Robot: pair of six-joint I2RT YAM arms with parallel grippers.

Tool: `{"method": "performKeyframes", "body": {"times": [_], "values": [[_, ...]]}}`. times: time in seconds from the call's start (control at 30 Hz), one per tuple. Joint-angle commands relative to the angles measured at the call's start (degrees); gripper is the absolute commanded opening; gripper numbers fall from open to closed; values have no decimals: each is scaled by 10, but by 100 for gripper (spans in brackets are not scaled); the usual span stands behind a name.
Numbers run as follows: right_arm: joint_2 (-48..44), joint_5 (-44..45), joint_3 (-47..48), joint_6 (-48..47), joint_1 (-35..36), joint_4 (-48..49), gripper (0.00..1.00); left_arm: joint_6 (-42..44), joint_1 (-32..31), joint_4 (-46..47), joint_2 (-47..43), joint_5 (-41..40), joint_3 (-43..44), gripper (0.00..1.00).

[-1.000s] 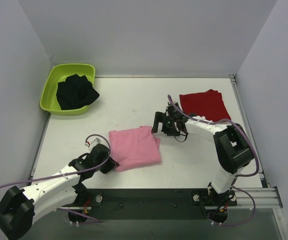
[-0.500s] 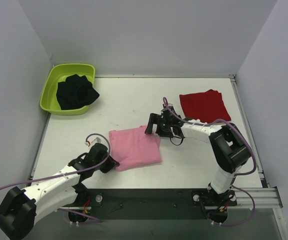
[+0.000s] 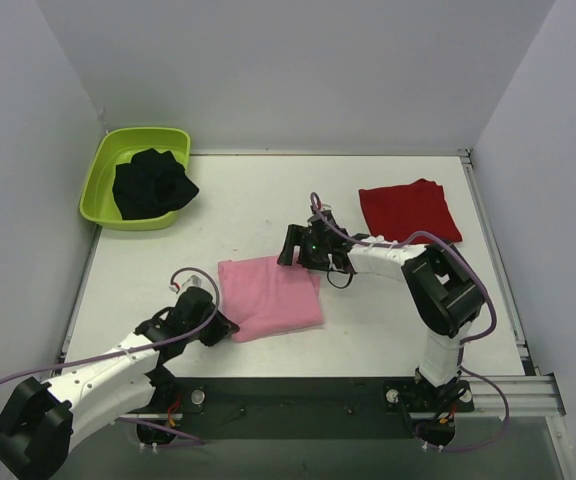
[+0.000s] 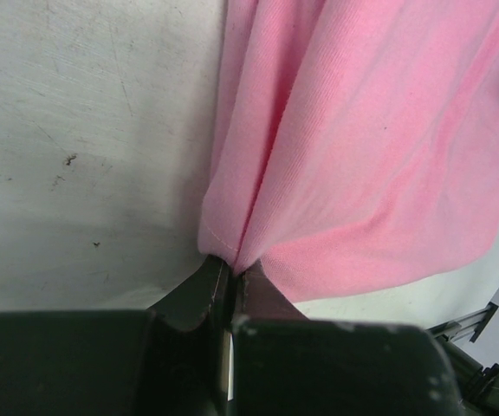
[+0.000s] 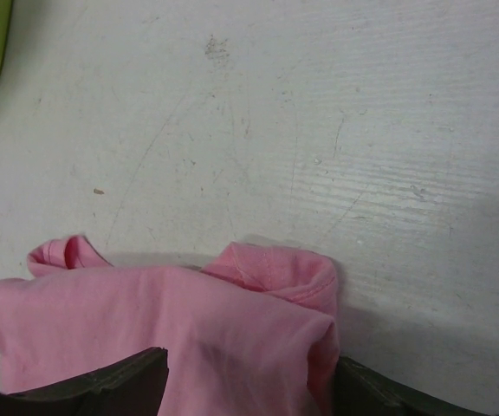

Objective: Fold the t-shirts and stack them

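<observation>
Pink t-shirt lies folded flat, centre-front of table. L gripper sits at its 7 o'clock corner, jaws pressed together w/ the hem pinched between them. R gripper is at the shirt's 1 o'clock corner, jaws spread, one either side of a rumpled fold of pink cloth, not clamped on it. Red t-shirt lies folded flat at 2 o'clock from the pink one, well apart. Lime tub at 10 o'clock, far-left table corner, black cloth heaped inside.
</observation>
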Motion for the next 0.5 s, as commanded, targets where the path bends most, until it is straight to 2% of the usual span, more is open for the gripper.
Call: {"method": "performKeyframes", "body": {"times": [0.0, 0.17, 0.2, 0.33, 0.37, 0.4, 0.47], "values": [[15, 13, 0, -4, 15, -50, 68, 22, 12, -31, 6, -12, -20, 0], [12, 20, -8, -5, 20, -53, 55, 28, 22, -18, 10, -3, -26, 0], [12, 20, -11, -4, 20, -53, 48, 28, 25, -17, 10, -2, -27, 0], [16, 25, -12, -2, 21, -55, 36, 32, 32, -11, 8, 4, -34, 0], [17, 27, -11, -2, 21, -56, 32, 33, 33, -12, 7, 5, -35, 0], [19, 29, -11, 1, 22, -57, 21, 34, 35, -13, 5, 6, -36, 0], [21, 35, -8, 1, 22, -60, 11, 36, 38, -13, 3, 7, -38, 0]]}}
